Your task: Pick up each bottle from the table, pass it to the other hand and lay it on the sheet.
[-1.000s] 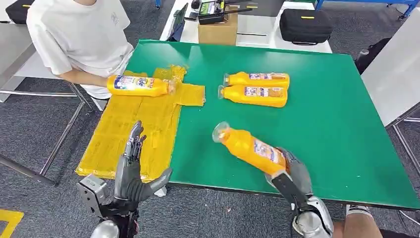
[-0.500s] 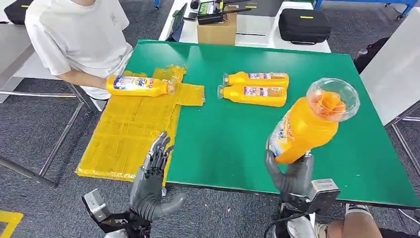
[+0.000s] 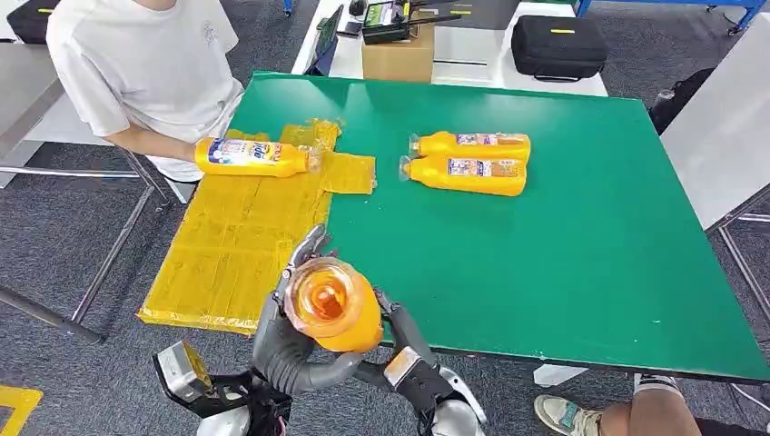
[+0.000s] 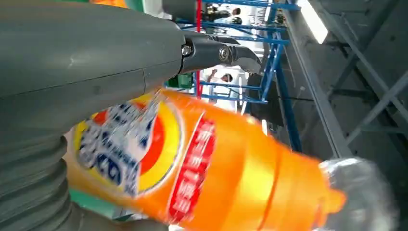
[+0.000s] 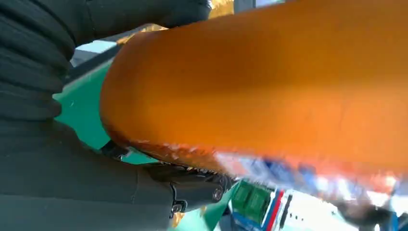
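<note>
An orange bottle hangs over the table's front edge, its clear cap pointing up at me. My right hand grips its body from the right and below. My left hand cups the bottle from the left, fingers stretched up behind it and thumb under it. Close up, the bottle lies against my left hand, and the bottle rests in my right hand. Two more orange bottles lie side by side on the green table. The yellow sheet covers the left end.
A fourth bottle lies at the sheet's far end, beside the arm of a person in a white shirt at the table's left corner. A cardboard box and a black case stand behind the table.
My right hand swung the bottle from upright at the right front across to the left. My left hand rose to meet it and now cups it.
</note>
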